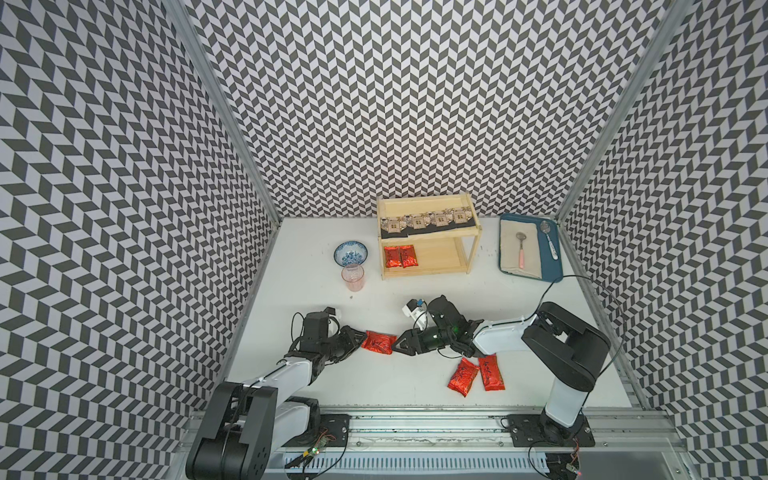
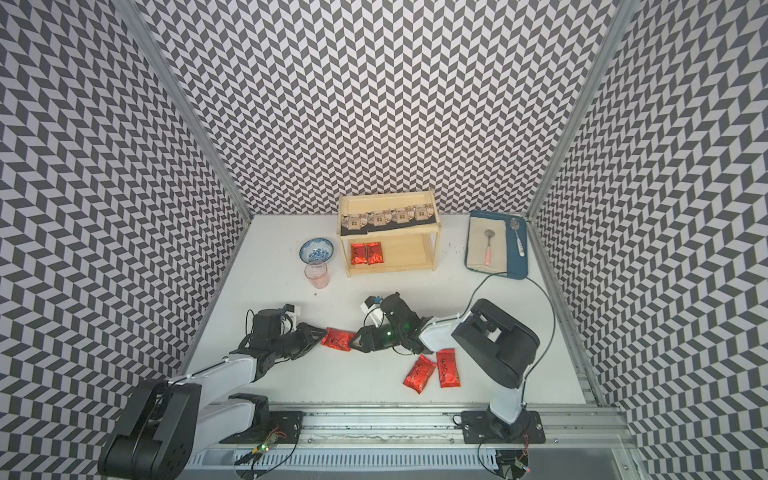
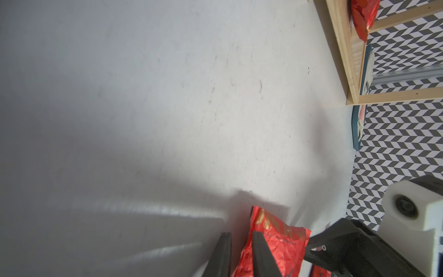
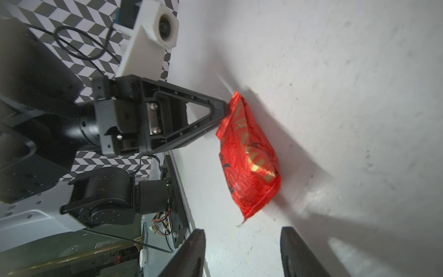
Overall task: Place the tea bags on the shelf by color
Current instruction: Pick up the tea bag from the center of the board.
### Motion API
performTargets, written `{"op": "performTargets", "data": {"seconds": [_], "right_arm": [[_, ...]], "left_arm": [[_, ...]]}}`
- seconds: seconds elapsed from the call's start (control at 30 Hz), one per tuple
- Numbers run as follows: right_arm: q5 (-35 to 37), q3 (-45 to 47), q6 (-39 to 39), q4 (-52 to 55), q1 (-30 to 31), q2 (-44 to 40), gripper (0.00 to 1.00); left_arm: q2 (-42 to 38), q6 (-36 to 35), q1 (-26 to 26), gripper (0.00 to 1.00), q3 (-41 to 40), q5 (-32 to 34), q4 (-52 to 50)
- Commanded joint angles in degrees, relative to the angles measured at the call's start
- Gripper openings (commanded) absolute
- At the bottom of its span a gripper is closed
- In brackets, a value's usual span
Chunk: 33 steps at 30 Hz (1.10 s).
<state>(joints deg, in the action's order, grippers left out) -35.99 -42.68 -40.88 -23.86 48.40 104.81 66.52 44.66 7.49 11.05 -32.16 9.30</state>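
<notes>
White tabletop, chevron walls; left fingers pinch red tea bag, right fingers apart

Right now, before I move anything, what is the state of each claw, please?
Left claw: closed on the edge of a red tea bag.
Right claw: open, holding nothing; the bag is beyond its tips.

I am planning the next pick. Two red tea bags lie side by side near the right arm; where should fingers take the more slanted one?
Probably from above, pinching the more slanted tea bag across its short width, toward the end nearer the robot: it lies flat and puffed, and there the gap to its neighbour is widest.
</notes>
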Motion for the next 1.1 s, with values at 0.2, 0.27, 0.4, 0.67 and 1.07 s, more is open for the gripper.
{"op": "performTargets", "data": {"seconds": [0.2, 0.27, 0.4, 0.67, 1.07], "right_arm": [[-4.5, 0.0, -3.8, -8.1, -1.6, 4.9, 0.42], [-4.7, -0.1, -4.1, -8.5, -1.7, 5.2, 0.40], [-5.1, -0.6, -4.5, -8.8, -1.6, 6.0, 0.34], [-5.9, -1.4, -5.7, -9.9, -1.8, 7.8, 0.25], [-6.1, -1.7, -8.2, -12.6, -2.1, 8.5, 0.19]], "left_arm": [[-1.4, -0.5, 0.9, 0.19, -0.2, 0.0, 1.4], [-1.5, -0.5, 1.0, 0.19, -0.4, 0.0, 1.6], [-2.1, -0.5, 1.1, 0.18, -0.8, -0.1, 1.7], [-3.6, -0.7, 1.1, 0.18, -1.0, -0.3, 1.3], [-2.6, -0.9, 1.1, 0.18, -1.8, -0.2, 2.1]]}}
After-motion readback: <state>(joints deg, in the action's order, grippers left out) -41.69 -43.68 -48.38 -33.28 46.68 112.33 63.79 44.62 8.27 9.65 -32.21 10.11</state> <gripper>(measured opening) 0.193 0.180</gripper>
